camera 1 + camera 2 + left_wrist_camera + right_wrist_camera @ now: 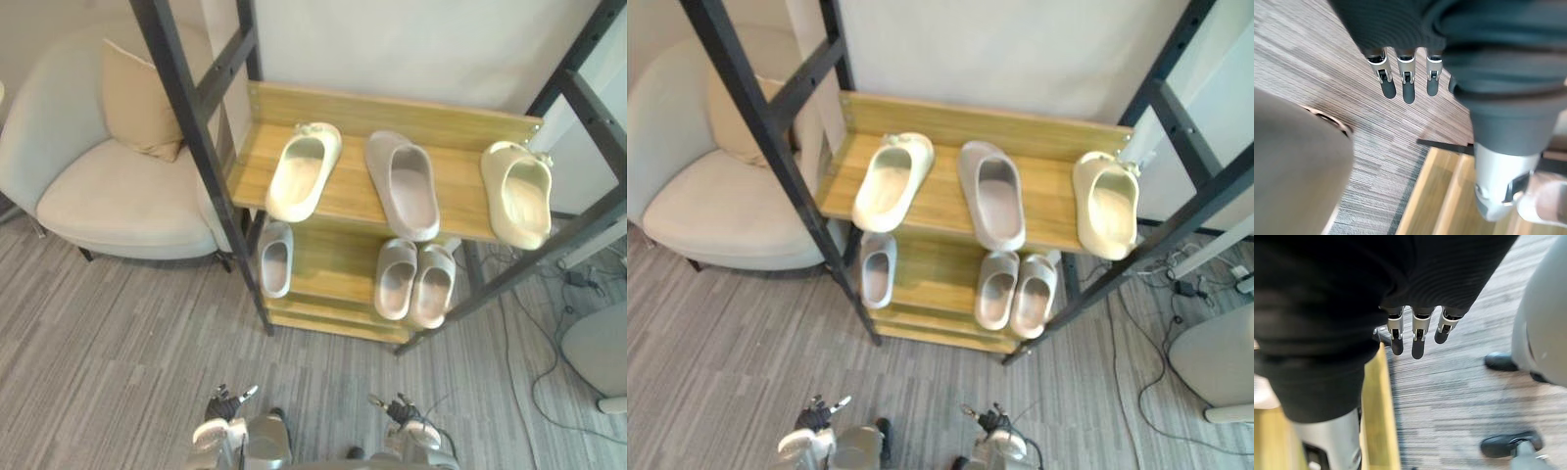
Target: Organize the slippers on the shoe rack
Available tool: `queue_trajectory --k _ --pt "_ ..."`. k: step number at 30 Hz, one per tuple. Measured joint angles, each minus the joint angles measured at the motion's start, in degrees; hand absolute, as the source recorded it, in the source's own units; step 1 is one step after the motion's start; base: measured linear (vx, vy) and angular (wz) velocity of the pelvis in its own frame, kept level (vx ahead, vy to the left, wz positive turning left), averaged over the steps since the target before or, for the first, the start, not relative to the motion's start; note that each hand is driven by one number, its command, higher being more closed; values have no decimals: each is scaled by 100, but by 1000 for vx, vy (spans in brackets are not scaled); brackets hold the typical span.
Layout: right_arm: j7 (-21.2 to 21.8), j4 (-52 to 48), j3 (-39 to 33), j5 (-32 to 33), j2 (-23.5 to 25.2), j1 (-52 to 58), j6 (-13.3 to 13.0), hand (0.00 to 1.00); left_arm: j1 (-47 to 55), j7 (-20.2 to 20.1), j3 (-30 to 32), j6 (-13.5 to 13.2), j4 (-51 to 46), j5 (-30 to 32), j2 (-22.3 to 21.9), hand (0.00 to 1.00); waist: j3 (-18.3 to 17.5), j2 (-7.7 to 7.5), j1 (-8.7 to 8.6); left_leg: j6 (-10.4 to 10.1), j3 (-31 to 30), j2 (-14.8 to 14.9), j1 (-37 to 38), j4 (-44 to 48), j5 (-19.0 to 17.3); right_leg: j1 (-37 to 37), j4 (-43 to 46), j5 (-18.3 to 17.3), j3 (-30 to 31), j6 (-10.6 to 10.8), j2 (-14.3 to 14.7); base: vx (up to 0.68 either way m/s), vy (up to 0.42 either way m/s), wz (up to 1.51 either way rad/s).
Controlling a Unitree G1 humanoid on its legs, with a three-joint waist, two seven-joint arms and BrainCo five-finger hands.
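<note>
The shoe rack [392, 117] stands ahead by the far wall, and every slipper in sight lies on its two wooden shelves, none in a hand. On the top shelf [456, 186] the first cream slipper [304, 171] lies at the left end, a grey slipper [404, 186] in the middle and the second cream slipper [517, 194] at the right end, its near end at or just past the shelf's edge. On the lower shelf [333, 264] a pale slipper [275, 258] lies alone at the left, and a pair of slippers [396, 278] sits side by side, touching, at the right. The left hand [223, 404] and the right hand [402, 411] hang low at the near edge over the striped floor [118, 343], well apart from the rack; in the wrist views the fingers of both are straight and slack, holding nothing. An armchair [108, 186] stands to the left of the rack. As I judge it, the sorting has barely begun: the lower right pair looks settled, but the two cream slippers are split by the grey one and need bringing together, and the grey and pale slippers each lack a partner beside them; whether those two match I cannot tell
</note>
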Motion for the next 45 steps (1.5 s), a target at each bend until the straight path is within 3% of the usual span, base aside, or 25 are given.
queue_trajectory --k 2,4,6,7,8,9,14,18,23,25,32,39,45 --pt "28 -66 52 -4 1 42 14 0 5 4 -40 16 36 -4 88 0 -24 -76 -45 47 -53 -84 42 2 -34 -253 448 -199 55 -31 -194 3 59 28" --pt "33 -57 58 -52 0 90 17 0 28 21 -34 10 30 -3 95 0 -58 -129 -42 23 -128 -105 56 2 -59 -262 161 -273 106 -46 -299 22 -1 29" --pt "35 -39 60 -114 -1 92 17 0 43 20 13 1 27 1 98 0 -86 -151 -44 -20 -182 -98 46 5 -78 -254 -473 -166 243 -116 -300 17 -45 10" --pt "36 48 70 -177 -1 91 9 0 51 21 134 -5 29 2 92 0 -135 -221 -44 -88 -190 -123 27 30 -115 -170 -1051 239 262 -165 -313 52 -121 1" --pt "39 86 89 -192 -4 98 20 0 54 23 177 -4 42 9 99 0 -167 -266 -42 -125 -191 -141 22 37 -135 -125 -1258 308 237 -71 -323 142 -249 -3" --pt "35 97 133 -201 -22 171 45 0 77 43 186 0 148 14 64 0 -389 -242 -40 -255 -228 -45 28 10 -110 129 -1823 209 146 48 -205 152 -243 -5" --pt "30 86 153 -202 -160 172 55 0 91 46 179 30 297 111 -53 0 -488 -43 -143 -501 -468 156 184 -357 79 453 -2306 332 -127 -83 122 104 -153 15" --pt "20 101 168 -198 -236 210 50 0 103 42 64 30 321 129 5 0 -516 -75 -148 -583 -543 239 382 -659 188 714 -2678 417 -240 -133 284 35 -84 12" --pt "-34 -11 245 -193 -285 267 43 0 56 50 -166 42 342 147 128 0 -509 -123 -153 -551 -506 177 358 -768 239 751 -2913 556 -192 -117 287 38 2 -2" --pt "-60 -430 336 -193 -313 390 49 0 32 62 -224 61 373 216 152 0 -510 -128 -176 -543 -496 138 356 -775 240 756 -2951 579 -166 -109 261 23 40 -4" --pt "-244 -3541 457 -529 -433 1100 -84 0 45 171 -563 80 352 233 290 0 -500 -146 -276 -517 -404 94 364 -846 253 674 -3082 674 -32 -102 241 -17 17 -8" --pt "-247 -5096 654 -891 -456 1618 -214 0 128 172 -732 73 302 350 321 0 -496 -132 -455 -508 -300 98 368 -922 258 628 -3139 722 103 -99 270 21 3 -11" --pt "-217 -6177 936 -1006 -455 1825 -462 0 126 172 -985 -15 298 459 341 0 -476 -97 -474 -489 -173 109 434 -968 246 632 -3281 836 286 -111 307 -1 1 -16"
